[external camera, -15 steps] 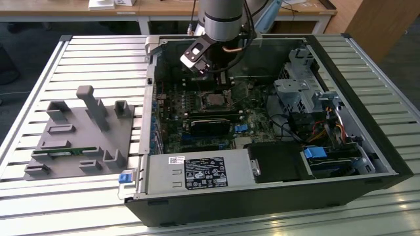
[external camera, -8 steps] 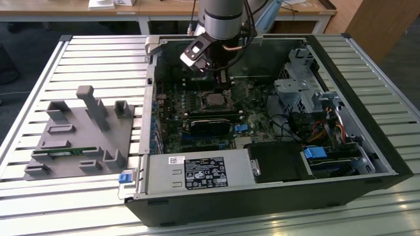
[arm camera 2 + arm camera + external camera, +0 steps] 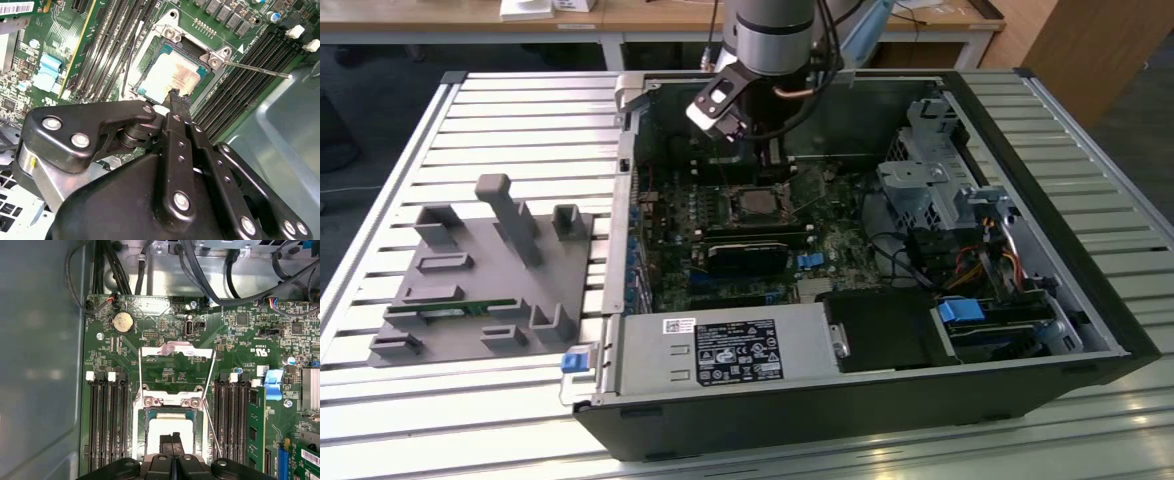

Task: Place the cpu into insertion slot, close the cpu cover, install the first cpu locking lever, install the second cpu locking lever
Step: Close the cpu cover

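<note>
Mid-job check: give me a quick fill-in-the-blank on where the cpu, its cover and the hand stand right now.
1. The cpu lies inside the ____, with green board around it.
2. The cpu cover stands ____, not folded down over the cpu.
3. The hand has its fingers ____, tips over the cpu.
Missing words: insertion slot; open; shut.

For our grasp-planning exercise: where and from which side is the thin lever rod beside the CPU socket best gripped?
Likely near the free end of the lever rod, from above, closing across it. It is thin, and that end pokes clear over the memory slots; the other end hugs the socket frame.
</note>
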Controlling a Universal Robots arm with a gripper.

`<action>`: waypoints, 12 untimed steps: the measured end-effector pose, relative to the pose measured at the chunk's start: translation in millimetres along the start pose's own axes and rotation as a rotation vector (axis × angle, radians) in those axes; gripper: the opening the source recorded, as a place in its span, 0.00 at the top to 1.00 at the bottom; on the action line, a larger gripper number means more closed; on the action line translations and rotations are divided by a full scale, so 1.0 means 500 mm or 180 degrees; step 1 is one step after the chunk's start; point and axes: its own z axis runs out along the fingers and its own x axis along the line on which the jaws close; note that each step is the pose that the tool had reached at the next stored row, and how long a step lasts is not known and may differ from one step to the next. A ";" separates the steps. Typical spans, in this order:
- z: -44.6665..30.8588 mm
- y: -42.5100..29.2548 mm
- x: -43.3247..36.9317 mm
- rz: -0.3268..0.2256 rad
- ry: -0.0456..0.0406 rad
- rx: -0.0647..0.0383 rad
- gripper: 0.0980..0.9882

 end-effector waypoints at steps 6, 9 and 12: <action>-0.019 0.001 0.000 0.0000 0.0000 0.0001 0.99; -0.035 0.001 0.000 0.0000 0.0000 0.0002 0.99; -0.049 0.002 0.000 0.0000 0.0000 0.0002 0.99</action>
